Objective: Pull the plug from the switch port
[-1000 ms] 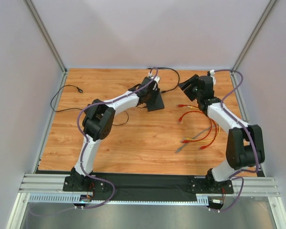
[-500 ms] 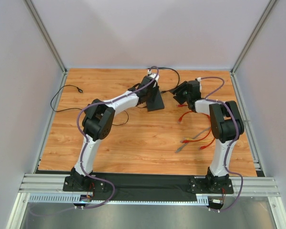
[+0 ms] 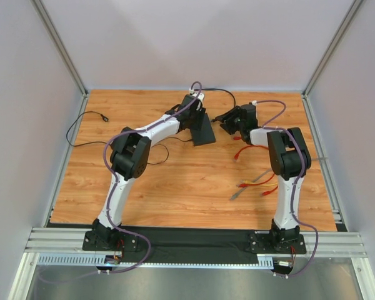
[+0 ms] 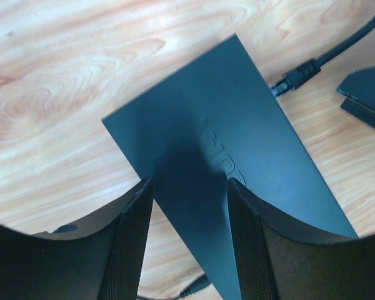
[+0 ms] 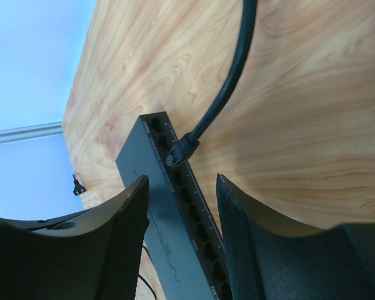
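The switch is a flat black box on the wooden table, also seen in the left wrist view and the right wrist view. A black plug on a black cable sits in a socket near one end of its port row; it also shows in the left wrist view. My left gripper is open, with its fingers over the switch's top and one edge. My right gripper is open and faces the port side, a short way from the plug.
A bundle of red, orange and yellow cables lies right of the switch, under the right arm. A thin black cable loops at the table's left. White walls close in the table on three sides.
My right gripper has come down and a little left, to just beside the switch's port side. The left gripper has stayed over the switch with only a slight shift.
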You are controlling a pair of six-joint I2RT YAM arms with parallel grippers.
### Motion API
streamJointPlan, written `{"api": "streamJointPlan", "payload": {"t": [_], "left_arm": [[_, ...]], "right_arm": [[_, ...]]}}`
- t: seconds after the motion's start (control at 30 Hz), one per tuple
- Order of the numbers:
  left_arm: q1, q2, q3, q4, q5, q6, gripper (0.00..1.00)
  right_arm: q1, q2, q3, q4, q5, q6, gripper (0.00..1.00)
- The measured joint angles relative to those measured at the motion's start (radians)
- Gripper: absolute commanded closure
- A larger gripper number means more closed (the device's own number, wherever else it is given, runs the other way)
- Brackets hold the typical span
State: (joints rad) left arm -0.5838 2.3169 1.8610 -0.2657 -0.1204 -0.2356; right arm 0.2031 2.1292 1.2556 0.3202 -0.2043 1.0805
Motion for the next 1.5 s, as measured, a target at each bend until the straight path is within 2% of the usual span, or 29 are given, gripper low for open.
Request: {"api": "streamJointPlan", "payload": {"t": [1.07, 1.5], "left_arm": [[0.002, 0.012, 0.017, -0.008, 0.053, -0.036, 0.41], [0.002, 0.012, 0.017, -0.007, 0.056, -0.036, 0.42]], "right_arm": [[0.045, 0.112, 0.084, 0.01, 0.025, 0.123, 0.64], [0.047, 0.146, 0.117, 0.003, 0.042, 0.203, 0.76]]}}
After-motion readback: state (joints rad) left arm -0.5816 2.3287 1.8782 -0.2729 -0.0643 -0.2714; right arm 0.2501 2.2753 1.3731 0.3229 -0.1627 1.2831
